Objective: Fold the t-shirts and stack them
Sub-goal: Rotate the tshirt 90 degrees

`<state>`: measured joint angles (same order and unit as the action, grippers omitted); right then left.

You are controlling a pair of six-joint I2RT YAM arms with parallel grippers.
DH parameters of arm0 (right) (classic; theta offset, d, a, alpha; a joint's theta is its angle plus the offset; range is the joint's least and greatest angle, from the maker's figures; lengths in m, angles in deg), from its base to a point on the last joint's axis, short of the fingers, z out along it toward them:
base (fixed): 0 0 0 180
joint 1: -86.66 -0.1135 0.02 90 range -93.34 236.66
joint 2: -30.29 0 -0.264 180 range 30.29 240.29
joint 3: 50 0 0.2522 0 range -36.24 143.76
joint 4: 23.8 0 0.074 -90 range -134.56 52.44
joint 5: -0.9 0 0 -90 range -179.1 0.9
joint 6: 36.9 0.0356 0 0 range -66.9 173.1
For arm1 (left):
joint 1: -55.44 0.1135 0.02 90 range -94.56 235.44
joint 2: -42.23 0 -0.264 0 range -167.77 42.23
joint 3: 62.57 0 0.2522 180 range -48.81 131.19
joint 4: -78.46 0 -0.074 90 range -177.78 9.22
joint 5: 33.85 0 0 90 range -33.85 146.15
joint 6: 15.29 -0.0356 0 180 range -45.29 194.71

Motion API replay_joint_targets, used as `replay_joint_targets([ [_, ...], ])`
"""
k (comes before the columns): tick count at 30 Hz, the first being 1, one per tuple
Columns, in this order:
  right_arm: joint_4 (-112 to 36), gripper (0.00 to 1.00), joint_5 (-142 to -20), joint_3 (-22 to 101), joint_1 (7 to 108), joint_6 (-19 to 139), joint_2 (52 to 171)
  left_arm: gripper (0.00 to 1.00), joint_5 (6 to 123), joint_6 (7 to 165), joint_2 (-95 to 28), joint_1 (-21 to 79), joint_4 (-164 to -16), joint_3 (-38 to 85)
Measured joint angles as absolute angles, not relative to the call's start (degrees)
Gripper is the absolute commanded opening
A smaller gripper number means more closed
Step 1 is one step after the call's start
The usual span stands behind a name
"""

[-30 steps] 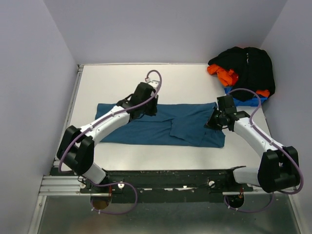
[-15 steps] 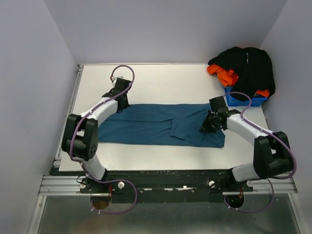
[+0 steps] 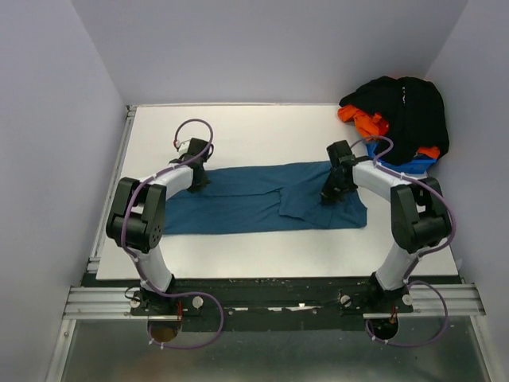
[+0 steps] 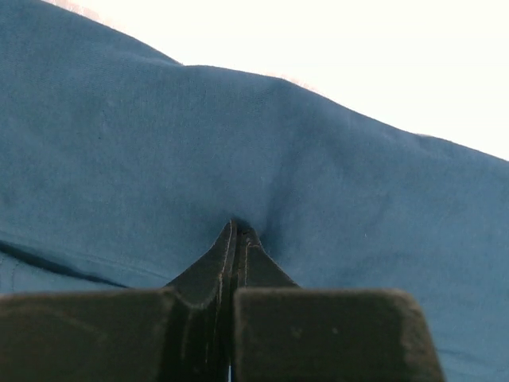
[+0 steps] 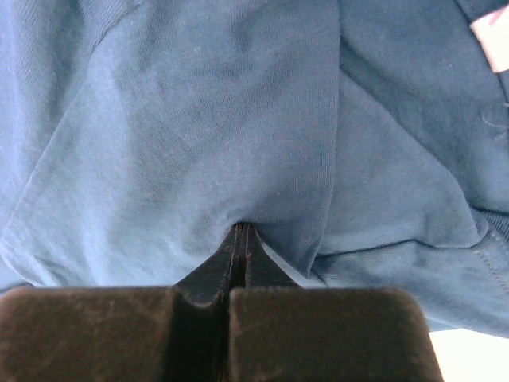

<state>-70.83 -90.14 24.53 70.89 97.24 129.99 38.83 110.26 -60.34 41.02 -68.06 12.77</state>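
Note:
A teal-blue t-shirt [image 3: 238, 203] lies spread lengthwise across the middle of the table, its right part folded over itself. My left gripper [image 3: 196, 177] is down on the shirt's far edge near its left end. In the left wrist view the left gripper [image 4: 238, 227] is shut, and the cloth [image 4: 358, 199] puckers round its tips. My right gripper [image 3: 330, 191] sits on the shirt's right part. Seen from the right wrist, the right gripper [image 5: 241, 227] is shut with a fold of cloth [image 5: 199, 119] pinched at its tips. Black and orange t-shirts [image 3: 402, 107] are heaped at the back right.
The heap of shirts rests on a small blue bin [image 3: 398, 165] in the back right corner. Grey walls stand close on the left, the right and behind. A metal rail runs along the table's left edge [image 3: 119, 175].
My left gripper moved from the middle of the shirt to its far-left edge and closed there. My right gripper shifted left and farther back on the shirt's right part, staying shut.

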Motion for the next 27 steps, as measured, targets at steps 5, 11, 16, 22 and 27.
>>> replay_joint_targets([
  [5,-74.7,0.01,-92.6,34.6,70.9,97.2,137.4,0.00,39.3,112.4,-57.9,39.9,-70.4,9.3],
  [11,-81.6,0.01,-95.7,54.0,70.2,96.8,150.1,0.00,40.8,115.4,-55.6,34.3,-70.7,6.7],
  [16,-86.0,0.01,-97.2,71.2,68.8,95.9,159.8,0.00,42.2,119.8,-50.9,28.6,-71.9,1.1],
  [22,-88.1,0.01,-97.0,83.2,66.8,93.9,167.1,0.00,44.0,130.0,-43.5,18.9,-76.7,-8.4],
  [27,-89.2,0.01,-96.8,89.4,64.9,93.0,171.5,0.00,47.2,141.3,-41.4,9.7,-86.7,-14.8],
])
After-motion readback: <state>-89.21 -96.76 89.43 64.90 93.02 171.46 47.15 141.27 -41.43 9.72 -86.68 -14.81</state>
